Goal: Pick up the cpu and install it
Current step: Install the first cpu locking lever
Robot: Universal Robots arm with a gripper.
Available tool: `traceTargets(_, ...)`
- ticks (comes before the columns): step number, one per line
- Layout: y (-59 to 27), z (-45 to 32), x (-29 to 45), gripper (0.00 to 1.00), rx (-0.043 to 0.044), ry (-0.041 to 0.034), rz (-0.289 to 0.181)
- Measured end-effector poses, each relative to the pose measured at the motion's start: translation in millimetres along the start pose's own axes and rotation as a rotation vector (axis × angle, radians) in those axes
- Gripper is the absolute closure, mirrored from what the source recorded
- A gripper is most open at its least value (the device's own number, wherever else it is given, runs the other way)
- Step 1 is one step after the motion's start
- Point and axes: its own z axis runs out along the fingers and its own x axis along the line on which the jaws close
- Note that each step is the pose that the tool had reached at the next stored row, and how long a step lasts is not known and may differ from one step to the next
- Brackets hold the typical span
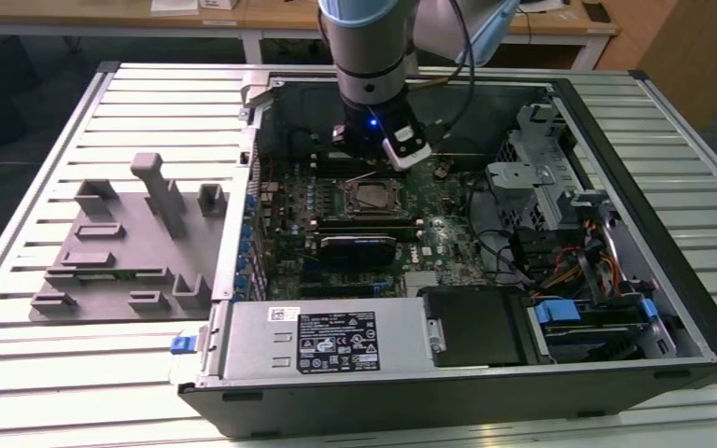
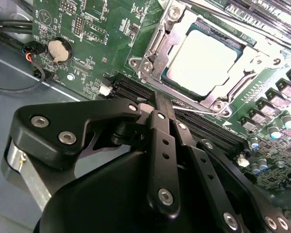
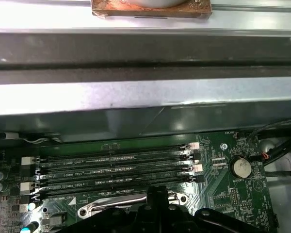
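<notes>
The cpu (image 2: 203, 60), a flat square with a pale silvery lid, lies inside the metal-framed socket (image 2: 150, 53) on the green motherboard. In the exterior view the cpu (image 1: 368, 196) sits mid-board inside the open computer case. My gripper (image 2: 158, 103) hangs just above the board, beside the socket's edge and apart from the chip. Its black fingers (image 2: 161, 126) are pressed together with nothing between them. In the first wrist view the gripper's tip (image 3: 156, 191) hovers over the socket's frame, near the memory slots.
A grey plastic tray (image 1: 122, 243) lies on the slatted table at the exterior view's left. Case walls, the power supply (image 1: 321, 341), a drive cage (image 1: 583, 233) and cables ring the board. Memory slots (image 3: 116, 165) and a coin battery (image 2: 58, 48) lie close by.
</notes>
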Motion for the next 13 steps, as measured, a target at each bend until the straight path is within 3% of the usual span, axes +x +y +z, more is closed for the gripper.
traceTargets(13,3.1,2.8,8.8,0.89,0.0088,-0.0156,0.044)
